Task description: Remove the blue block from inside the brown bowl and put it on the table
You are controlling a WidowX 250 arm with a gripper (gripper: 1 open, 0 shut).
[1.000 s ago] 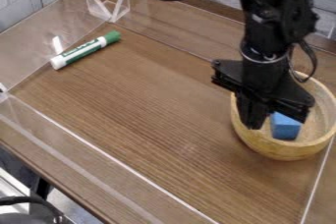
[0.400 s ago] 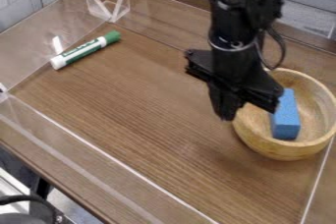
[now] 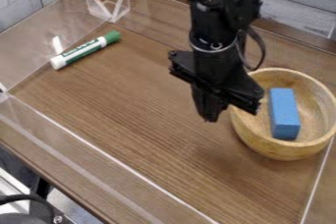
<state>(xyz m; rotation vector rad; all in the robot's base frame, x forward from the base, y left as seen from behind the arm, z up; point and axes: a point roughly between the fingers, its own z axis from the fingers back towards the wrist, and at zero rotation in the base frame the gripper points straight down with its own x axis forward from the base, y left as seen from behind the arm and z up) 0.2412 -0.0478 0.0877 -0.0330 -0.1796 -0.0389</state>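
The blue block (image 3: 282, 113) lies inside the brown bowl (image 3: 257, 141) at the right of the table (image 3: 132, 120), leaning toward the bowl's far side. My gripper (image 3: 210, 114) hangs just left of the bowl's rim, over bare tabletop, pointing straight down. Its black fingers are pressed together into one point and nothing is between them. It is apart from the block, and nothing hides the block.
A green and white marker (image 3: 85, 49) lies at the far left. Low clear acrylic walls (image 3: 33, 135) edge the tabletop, and a clear triangular stand (image 3: 105, 7) sits at the back. The arm's black cables rise above the bowl.
My gripper has moved left, out from over the bowl to the tabletop beside it, staying shut. The blue block has stayed in the bowl and now shows fully.
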